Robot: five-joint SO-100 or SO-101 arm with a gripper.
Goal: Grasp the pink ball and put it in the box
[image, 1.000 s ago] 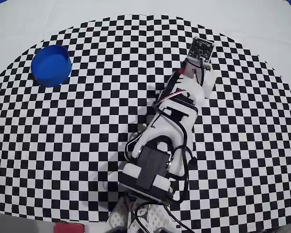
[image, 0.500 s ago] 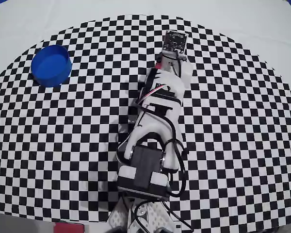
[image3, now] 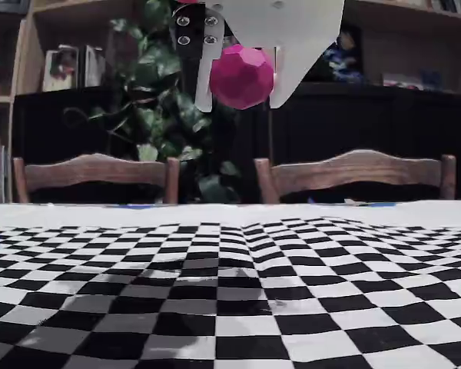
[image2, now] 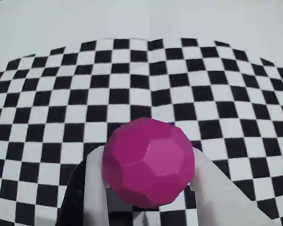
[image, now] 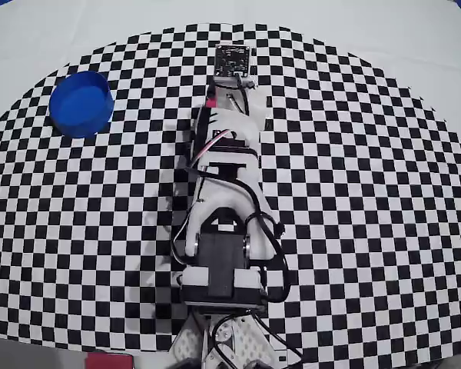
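The jaws are clamped on the pink ball (image2: 148, 162), one white finger (image2: 95, 188) pressed to each side. From the low fixed view the ball (image3: 242, 75) hangs high above the checkered worktop (image3: 230, 292). From overhead, the arm (image: 223, 192) reaches straight up the mat, well apart from the box (image: 81, 104) at the far left.

no text, label, brand or number can be read in any view. the book spines (image3: 65, 68) on the shelf in the fixed view are too blurred to make out, and the small dark board (image: 234, 59) at the arm's tip in the overhead view shows no legible marking.
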